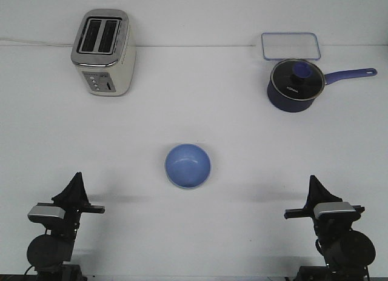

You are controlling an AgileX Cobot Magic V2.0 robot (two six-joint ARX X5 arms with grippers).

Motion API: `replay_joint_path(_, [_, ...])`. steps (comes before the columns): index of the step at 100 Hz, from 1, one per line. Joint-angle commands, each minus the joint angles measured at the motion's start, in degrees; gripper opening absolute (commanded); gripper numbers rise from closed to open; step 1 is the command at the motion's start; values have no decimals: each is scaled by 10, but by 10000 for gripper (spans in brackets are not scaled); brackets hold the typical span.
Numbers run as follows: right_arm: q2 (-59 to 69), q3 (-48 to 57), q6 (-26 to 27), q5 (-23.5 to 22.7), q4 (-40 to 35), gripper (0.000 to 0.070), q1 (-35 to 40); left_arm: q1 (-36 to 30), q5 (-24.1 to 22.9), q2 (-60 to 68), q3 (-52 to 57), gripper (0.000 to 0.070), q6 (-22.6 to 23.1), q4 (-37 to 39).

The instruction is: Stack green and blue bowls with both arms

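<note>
Lab-style test bench: bare white table (pixel 194 111) with staged toaster (pixel 103 52), saucepan (pixel 295 85).

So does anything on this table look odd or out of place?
Only a blue bowl shows, upright in the middle; no green bowl can be seen. The toaster, the pot with its lid on and the clear container look tidy. Nothing spilled.

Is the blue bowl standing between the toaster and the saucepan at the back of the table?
No, the blue bowl sits alone nearer the arms, well in front of the toaster and saucepan.

Single front view, high above, facing forward over white table (pixel 194 111), both arms at near edge
</note>
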Motion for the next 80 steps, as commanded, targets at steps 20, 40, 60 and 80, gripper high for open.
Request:
replay_joint_path(20, [-65, -65, 2, 0, 48, 0, 0, 1, -1, -1, -11, 10, -1, 6])
replay_joint_path(40, [-66, -101, 2, -1, 130, 0, 0, 1, -1, -1, -11, 10, -1, 6])
replay_joint_path(60, [-66, -146, 2, -1, 228, 0, 0, 1, -1, -1, -11, 10, -1, 6])
replay_joint_path(80, [-66, -184, 3, 0, 281, 0, 0, 1, -1, -1, -11, 10, -1, 6])
